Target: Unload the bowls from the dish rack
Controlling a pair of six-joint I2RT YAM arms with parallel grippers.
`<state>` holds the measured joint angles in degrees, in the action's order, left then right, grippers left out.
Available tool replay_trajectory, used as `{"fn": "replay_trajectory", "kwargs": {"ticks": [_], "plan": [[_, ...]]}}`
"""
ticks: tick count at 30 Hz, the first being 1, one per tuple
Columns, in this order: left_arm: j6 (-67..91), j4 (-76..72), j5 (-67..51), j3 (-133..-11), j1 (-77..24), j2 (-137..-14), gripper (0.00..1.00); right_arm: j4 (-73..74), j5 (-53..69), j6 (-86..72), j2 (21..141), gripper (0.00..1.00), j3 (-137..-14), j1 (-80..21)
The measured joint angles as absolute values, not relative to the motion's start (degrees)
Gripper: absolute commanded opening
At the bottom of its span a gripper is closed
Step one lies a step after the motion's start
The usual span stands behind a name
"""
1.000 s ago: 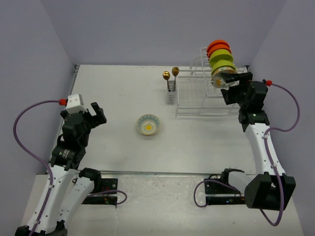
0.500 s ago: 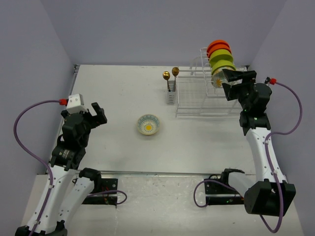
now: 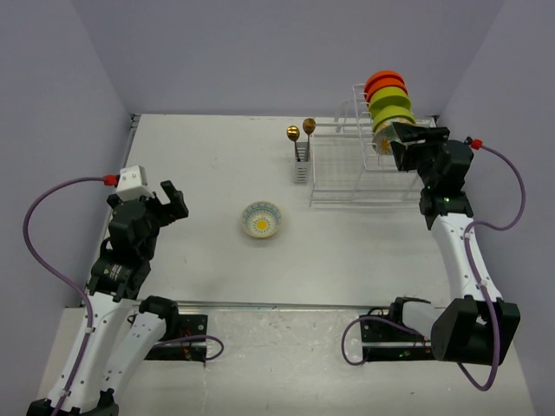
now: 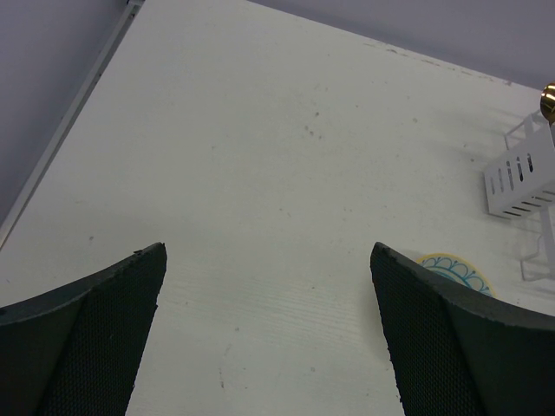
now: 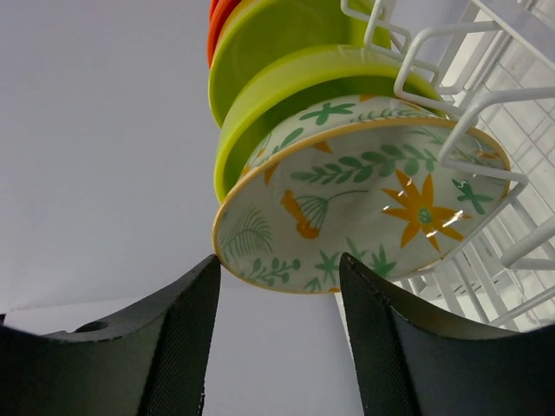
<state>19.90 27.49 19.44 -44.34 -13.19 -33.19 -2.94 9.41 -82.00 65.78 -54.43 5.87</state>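
Observation:
The white wire dish rack [image 3: 357, 178] stands at the back right. On its raised tier several bowls stand on edge: orange [image 3: 383, 81], lime-green [image 3: 391, 106] and, at the front, a cream floral bowl [image 3: 381, 141]. My right gripper [image 3: 401, 137] is open right at that floral bowl. In the right wrist view the floral bowl [image 5: 364, 195] fills the frame, its lower rim just above and between my fingertips [image 5: 279, 260], with the green bowls [image 5: 286, 74] behind it. A second floral bowl [image 3: 261, 219] sits on the table. My left gripper [image 3: 170, 201] is open and empty [image 4: 269, 251].
Two gold spoons [image 3: 301, 130] stand in the cutlery caddy [image 3: 301, 169] at the rack's left side. The caddy [image 4: 520, 180] and the edge of the table's floral bowl [image 4: 455, 267] show in the left wrist view. Purple walls enclose the table.
My right gripper has shifted slightly up and closer to the floral bowl in the rack. The left arm has not moved.

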Motion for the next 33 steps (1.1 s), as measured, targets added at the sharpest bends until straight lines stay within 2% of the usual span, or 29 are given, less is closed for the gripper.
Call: {"fn": "replay_trajectory", "kwargs": {"ticks": [20, 22, 27, 30, 31, 33], "plan": [[19.9, 27.44, 18.79, -44.34, -13.19, -32.75, 1.0, -5.93, 3.05, -88.05, 67.57, 0.47, -55.07, 6.17], [19.9, 27.44, 18.65, -44.34, -13.19, -32.75, 1.0, -6.15, 2.85, -88.33, 68.1, 0.43, -55.29, 6.17], [19.9, 27.44, 18.44, -44.34, -13.19, -32.73, 1.0, -6.9, 2.68, -88.82, 69.36, 0.4, -56.14, 6.17], [19.9, 27.44, 18.37, -44.34, -13.19, -32.71, 1.0, -7.6, 2.66, -89.1, 70.3, 0.33, -56.66, 6.17], [19.9, 27.44, 18.35, -44.34, -13.19, -32.71, 1.0, -7.84, 2.66, -89.14, 70.54, 0.28, -56.84, 6.17], [19.9, 27.44, 18.31, -44.34, -13.19, -32.71, 1.0, -8.56, 2.63, -89.21, 70.72, 0.26, -56.99, 6.17]]}}
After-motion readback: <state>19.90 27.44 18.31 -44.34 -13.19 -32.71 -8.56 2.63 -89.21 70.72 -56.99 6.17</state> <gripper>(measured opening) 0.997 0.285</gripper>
